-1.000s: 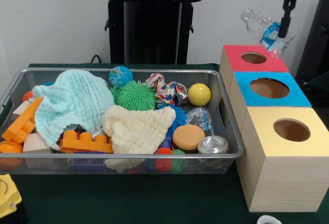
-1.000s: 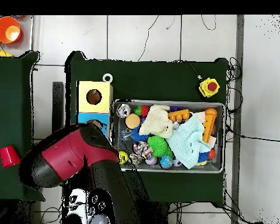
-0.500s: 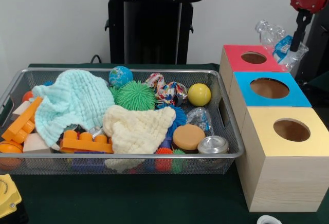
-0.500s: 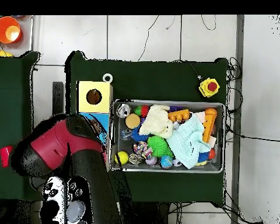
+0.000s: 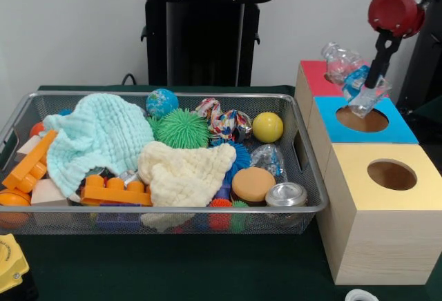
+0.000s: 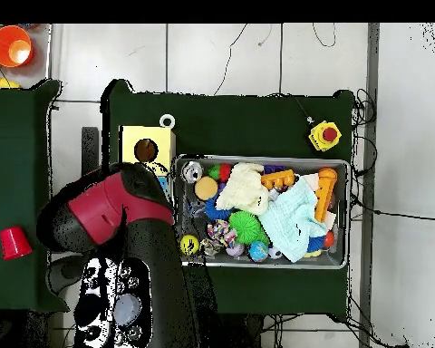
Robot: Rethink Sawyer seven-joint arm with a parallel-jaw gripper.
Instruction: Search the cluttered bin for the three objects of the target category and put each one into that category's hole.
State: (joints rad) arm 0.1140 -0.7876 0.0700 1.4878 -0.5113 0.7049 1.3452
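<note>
My gripper (image 5: 373, 80) hangs over the blue box (image 5: 404, 132), shut on a crumpled clear plastic bottle (image 5: 343, 65) with a blue label. The bottle's lower end sits just above the blue box's round hole (image 5: 361, 119). Behind it stands the red box (image 5: 314, 80), and the yellow box (image 5: 359, 177) is in front. The wire bin (image 5: 305, 159) holds another crumpled clear plastic piece (image 5: 268, 156), a metal can (image 5: 286, 195), balls, blocks and cloths. In the overhead view the arm (image 6: 112, 217) hides the gripper, the red box and most of the blue box.
A mint cloth (image 5: 97, 135) and a cream cloth (image 5: 183, 173) cover part of the bin's contents. A yellow ball (image 5: 267, 127) and a green spiky ball (image 5: 182, 128) lie near the back. A yellow stop button (image 6: 324, 136) and a red cup (image 6: 14, 242) stand outside the bin.
The gripper swung out past the red box with the bottle, then came back and down. The bottle now hangs over the blue box's hole.
</note>
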